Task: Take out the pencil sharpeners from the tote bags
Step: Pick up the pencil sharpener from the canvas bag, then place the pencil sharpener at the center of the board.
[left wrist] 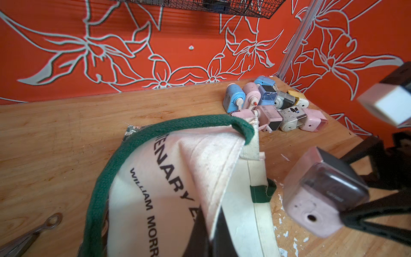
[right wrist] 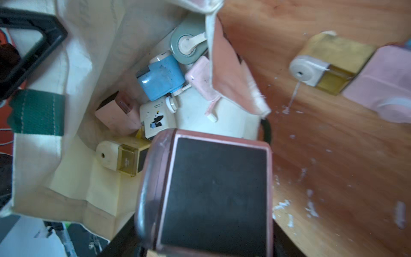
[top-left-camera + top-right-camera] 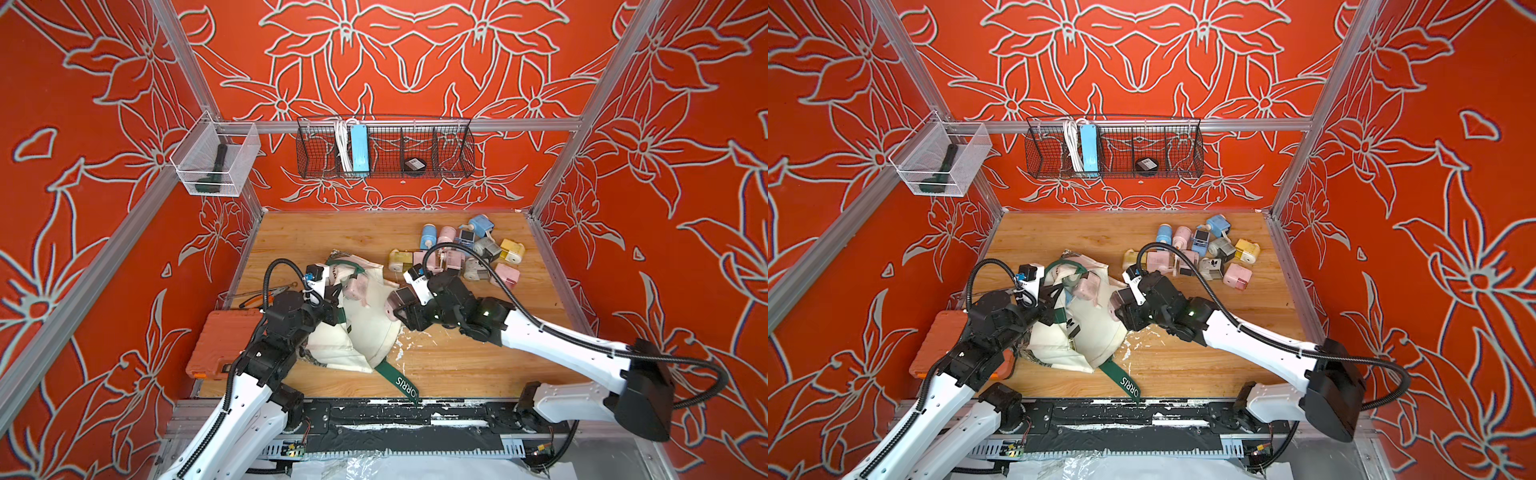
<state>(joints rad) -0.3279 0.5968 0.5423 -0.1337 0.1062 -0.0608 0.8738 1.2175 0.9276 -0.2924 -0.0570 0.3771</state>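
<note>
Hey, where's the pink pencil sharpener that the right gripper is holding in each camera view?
Top view: pink sharpener just below centre, at the tote bag's right edge.
Top view: slightly left of centre, same spot by the bag.
Left wrist: lower right, pencil hole facing the camera.
Right wrist: bottom centre, large, dark panel toward the camera.
Shared landmark: the cream tote bag, beside it in every view.

Bare worktop point(image 3: 316, 237) lay open along the far left. A heap of pencil sharpeners point(image 3: 446, 236) crowded the far right; the tote bag point(image 3: 370, 328) filled the middle, an orange case point(image 3: 220, 345) the near left.
</note>
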